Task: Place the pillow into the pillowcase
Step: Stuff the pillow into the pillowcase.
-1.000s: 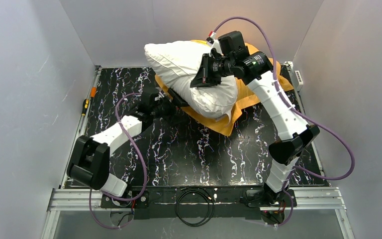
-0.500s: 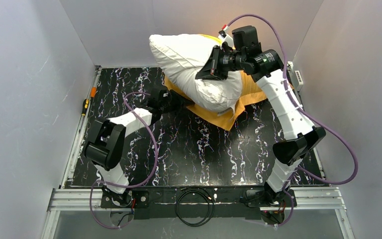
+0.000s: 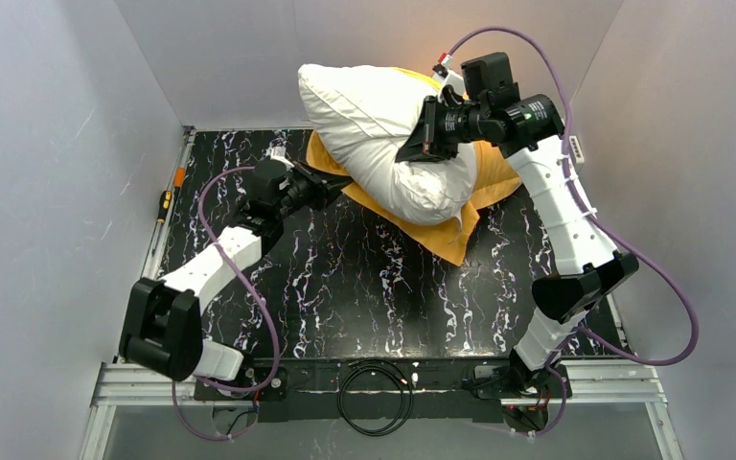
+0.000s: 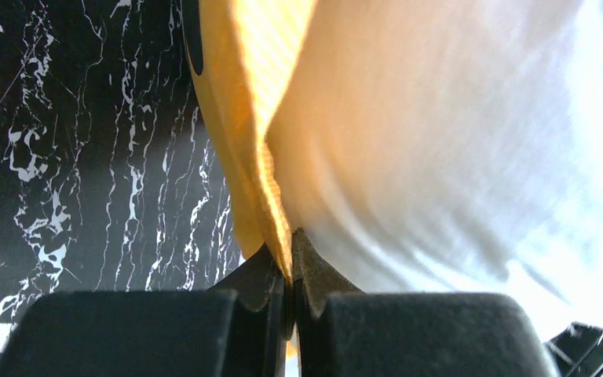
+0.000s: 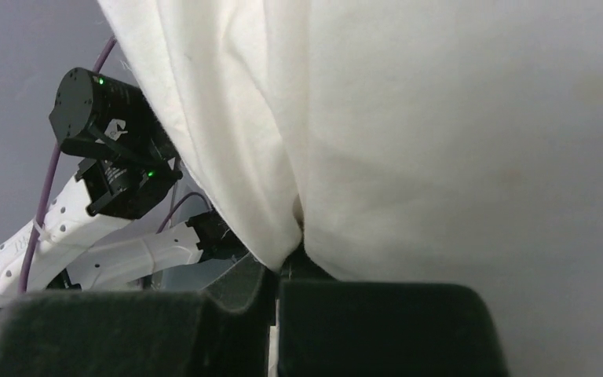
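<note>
Pillow: white pillow (image 3: 369,115), raised and tilted at the far middle of the counter (image 3: 364,287), with its lower end on the pillowcase (image 3: 446,235).
Pillowcase: orange, spread under the pillow; its near corner points toward the arm bases.
Left pincer (image 4: 290,259): clamped on the pillowcase's left edge, just beside the pillow.
Right pincer (image 5: 279,271): clamped on a fold of the pillow, high on its right side.
Open room: dark counter shows between the pillowcase and the arm bases; the far wall is close behind the pillow.
Hidden: the pillowcase's far part and opening are under the pillow.
</note>
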Robot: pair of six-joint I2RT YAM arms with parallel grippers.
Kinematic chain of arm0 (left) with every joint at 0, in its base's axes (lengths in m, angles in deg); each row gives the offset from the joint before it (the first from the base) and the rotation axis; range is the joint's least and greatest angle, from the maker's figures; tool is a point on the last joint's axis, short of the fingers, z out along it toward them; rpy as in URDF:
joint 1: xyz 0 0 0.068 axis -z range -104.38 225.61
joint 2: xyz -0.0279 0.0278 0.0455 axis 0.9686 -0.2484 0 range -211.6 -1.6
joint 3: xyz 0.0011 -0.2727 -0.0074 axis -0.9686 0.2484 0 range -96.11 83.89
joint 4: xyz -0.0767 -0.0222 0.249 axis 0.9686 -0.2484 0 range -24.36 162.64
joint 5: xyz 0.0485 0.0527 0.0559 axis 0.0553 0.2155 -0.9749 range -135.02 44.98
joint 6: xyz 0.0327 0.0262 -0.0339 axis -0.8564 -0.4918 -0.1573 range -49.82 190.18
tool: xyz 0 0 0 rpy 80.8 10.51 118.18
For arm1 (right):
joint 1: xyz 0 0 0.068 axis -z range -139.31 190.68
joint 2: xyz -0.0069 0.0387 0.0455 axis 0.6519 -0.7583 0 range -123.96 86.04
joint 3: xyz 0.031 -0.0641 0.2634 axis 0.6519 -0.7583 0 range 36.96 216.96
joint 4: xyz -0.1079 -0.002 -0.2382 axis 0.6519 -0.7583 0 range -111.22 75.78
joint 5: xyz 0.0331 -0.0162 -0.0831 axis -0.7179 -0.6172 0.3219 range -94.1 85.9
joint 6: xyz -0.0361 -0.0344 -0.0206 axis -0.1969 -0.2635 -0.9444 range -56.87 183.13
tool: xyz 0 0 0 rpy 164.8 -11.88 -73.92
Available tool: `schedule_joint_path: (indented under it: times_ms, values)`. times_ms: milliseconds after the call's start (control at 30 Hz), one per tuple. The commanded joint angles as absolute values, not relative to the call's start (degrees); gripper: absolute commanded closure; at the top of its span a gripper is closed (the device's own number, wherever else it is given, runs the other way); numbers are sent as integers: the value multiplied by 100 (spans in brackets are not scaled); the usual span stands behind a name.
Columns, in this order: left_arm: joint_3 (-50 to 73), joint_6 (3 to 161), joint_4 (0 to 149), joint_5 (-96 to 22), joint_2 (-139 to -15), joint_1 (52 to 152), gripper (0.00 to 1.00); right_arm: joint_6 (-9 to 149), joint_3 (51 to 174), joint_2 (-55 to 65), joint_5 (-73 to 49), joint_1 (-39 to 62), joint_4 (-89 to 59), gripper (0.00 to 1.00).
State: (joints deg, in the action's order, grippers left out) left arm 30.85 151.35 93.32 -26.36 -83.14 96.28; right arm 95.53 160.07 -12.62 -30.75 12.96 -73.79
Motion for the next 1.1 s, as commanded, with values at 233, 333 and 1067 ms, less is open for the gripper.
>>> schedule_joint_path:
  times_ms: [233,333,1067]
  values:
    - [3582,15753,11212,-2245,-6851,9557,100,8036,15434,-1060,-1699,1116,-7738,99]
    - [3286,15812,11619,-2029,-6873,9558,100,7907,15308,-1116,-1236,886,-7889,99]
    - [1812,15885,10796,-1467,-5998,9557,100,7012,16780,-2416,1466,431,-8771,99]
